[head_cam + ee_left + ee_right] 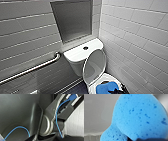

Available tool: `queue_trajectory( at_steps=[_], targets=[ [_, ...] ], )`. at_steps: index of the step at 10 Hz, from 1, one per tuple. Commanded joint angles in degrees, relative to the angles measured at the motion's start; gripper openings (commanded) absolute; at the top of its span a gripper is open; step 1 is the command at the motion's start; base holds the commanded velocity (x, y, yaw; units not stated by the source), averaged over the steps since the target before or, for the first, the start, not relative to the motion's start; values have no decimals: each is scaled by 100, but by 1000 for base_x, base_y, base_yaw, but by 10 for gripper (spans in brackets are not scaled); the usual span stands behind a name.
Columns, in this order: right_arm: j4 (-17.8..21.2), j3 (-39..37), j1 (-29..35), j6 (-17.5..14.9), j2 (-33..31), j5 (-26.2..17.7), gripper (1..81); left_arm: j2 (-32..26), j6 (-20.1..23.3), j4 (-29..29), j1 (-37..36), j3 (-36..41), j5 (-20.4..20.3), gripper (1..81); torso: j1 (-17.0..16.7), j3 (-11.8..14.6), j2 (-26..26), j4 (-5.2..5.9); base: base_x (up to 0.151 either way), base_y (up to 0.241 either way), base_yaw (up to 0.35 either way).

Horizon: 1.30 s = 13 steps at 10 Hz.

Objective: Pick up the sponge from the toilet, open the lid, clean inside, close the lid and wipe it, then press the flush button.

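Pinching the sponge [106, 88], the right gripper [117, 90] hangs just over the toilet [82, 53] bowl, in front of the raised lid [95, 65].

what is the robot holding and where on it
The sponge, in the right gripper, gripped at one edge; the exact contact is hidden.

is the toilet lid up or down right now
Up. The lid stands raised against the tank, its greyish underside facing out, with the bowl rim exposed below it.
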Motion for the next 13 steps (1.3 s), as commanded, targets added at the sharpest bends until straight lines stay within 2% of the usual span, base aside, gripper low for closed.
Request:
queue_trajectory(
  at_steps=[1,4,9,11,13],
  targets=[
    [477,-552,1207,-59,272,-868,10,-57,4,113,116,43,154,811,0,0,0,0,0,0,0],
    [785,-1624,1472,-50,966,-1316,10,-49,4,78,116,-27,154,811,0,0,0,0,0,0,0],
    [688,-3743,1455,-50,2461,-1931,10,-31,-13,70,116,-36,154,811,0,-2,0,0,0,0,0],
    [662,-4225,1296,-50,2820,-2081,10,-23,-13,70,116,-36,154,811,0,-2,0,0,0,0,0],
    [627,-4094,1078,-50,2856,-2072,10,-5,-13,78,116,-36,163,811,0,-2,0,0,0,0,0]
  ],
)
